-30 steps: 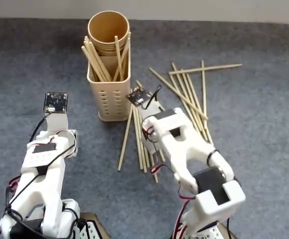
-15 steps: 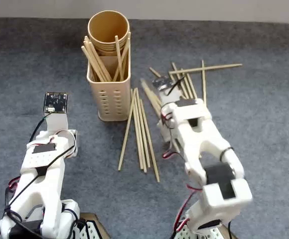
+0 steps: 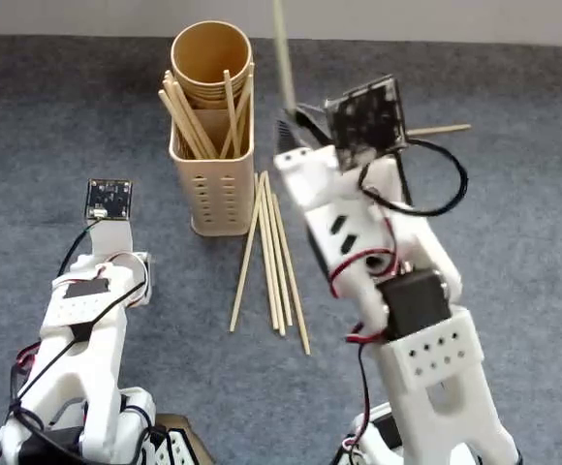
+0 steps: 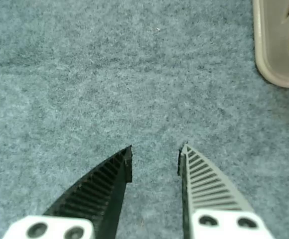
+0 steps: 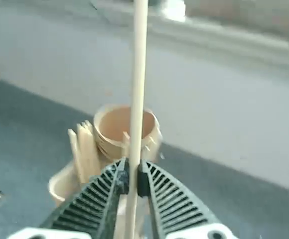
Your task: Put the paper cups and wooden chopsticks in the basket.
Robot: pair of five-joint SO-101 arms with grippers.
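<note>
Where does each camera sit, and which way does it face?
High view: fixed above the table, looking down on both arms, the basket and loose chopsticks.
Left wrist view: on the left arm, facing down at the table past the open left fingers.
Right wrist view: on the right arm, looking across at the paper cups past the right fingers, shut on a held chopstick.
Shared: high and right wrist views both show that chopstick and the basket.

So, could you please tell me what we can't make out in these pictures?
- Held chopstick: upper end cut off by the top edge, right wrist and high views.
- Loose chopsticks behind the right arm: high view, the arm covers all but one end.
- Paper cups: high view, nested, rims too close to count.
- Basket: left wrist view, cut off at the edge.
</note>
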